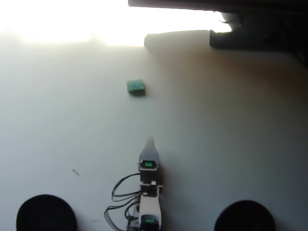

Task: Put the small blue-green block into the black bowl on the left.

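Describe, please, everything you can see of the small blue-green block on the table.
The small blue-green block is a tiny teal piece, roughly square with a flat, matte top. It lies flat on the white table, casting a slight shadow along its lower right. Nothing touches it: the hand sits well below it in the overhead view.

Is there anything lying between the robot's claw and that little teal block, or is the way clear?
Nothing visible stands between them. In the overhead view the gripper points up the picture toward the small blue-green block, and only bare white table lies between. The block sits a little left of the gripper's line.
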### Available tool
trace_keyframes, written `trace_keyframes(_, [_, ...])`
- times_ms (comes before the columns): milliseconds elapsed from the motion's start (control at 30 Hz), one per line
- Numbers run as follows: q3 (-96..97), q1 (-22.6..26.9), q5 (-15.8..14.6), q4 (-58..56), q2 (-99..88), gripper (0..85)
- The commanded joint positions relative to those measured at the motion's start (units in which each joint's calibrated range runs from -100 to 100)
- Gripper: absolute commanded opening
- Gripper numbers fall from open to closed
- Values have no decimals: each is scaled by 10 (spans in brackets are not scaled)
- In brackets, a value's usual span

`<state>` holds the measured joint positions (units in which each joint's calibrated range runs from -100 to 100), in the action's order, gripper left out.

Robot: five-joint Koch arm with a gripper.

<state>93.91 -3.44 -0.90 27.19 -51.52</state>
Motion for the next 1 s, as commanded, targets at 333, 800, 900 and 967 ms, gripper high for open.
trace_keyframes(333, [7,19,13,2,0,483])
trace_keyframes(800, [-115,37,21,-272,-198,479])
trace_keyframes(900, [-202,44,21,-366,-203,482])
trace_keyframes(967, [-270,45,21,-410,-178,484])
